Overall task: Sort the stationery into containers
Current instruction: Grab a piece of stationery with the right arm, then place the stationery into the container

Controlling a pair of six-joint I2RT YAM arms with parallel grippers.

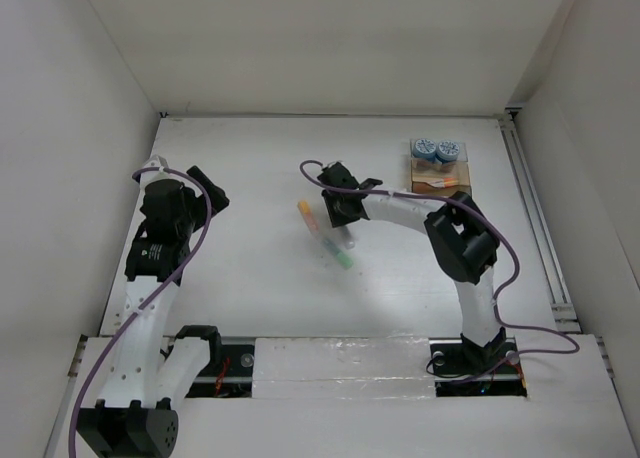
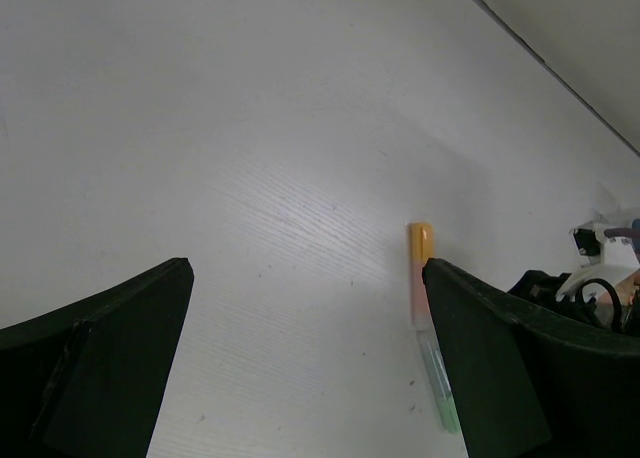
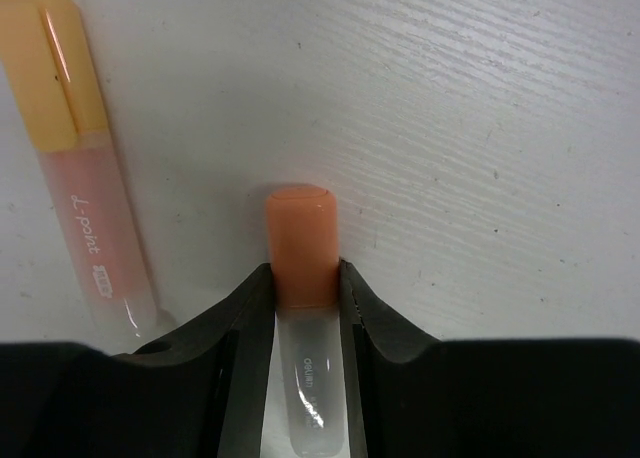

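My right gripper is shut on an orange-capped clear marker, low over the table. A yellow-capped pink marker lies just left of it. In the top view the right gripper is at mid-table beside that yellow-and-pink marker, with a green marker lying nearer. My left gripper is open and empty at the left. Its wrist view shows the yellow-and-pink marker and the green marker ahead. The clear organizer box at the back right holds two blue patterned tubs and orange pens.
White walls close in the table on the left, back and right. A rail runs along the right edge. Purple cables loop around both arms.
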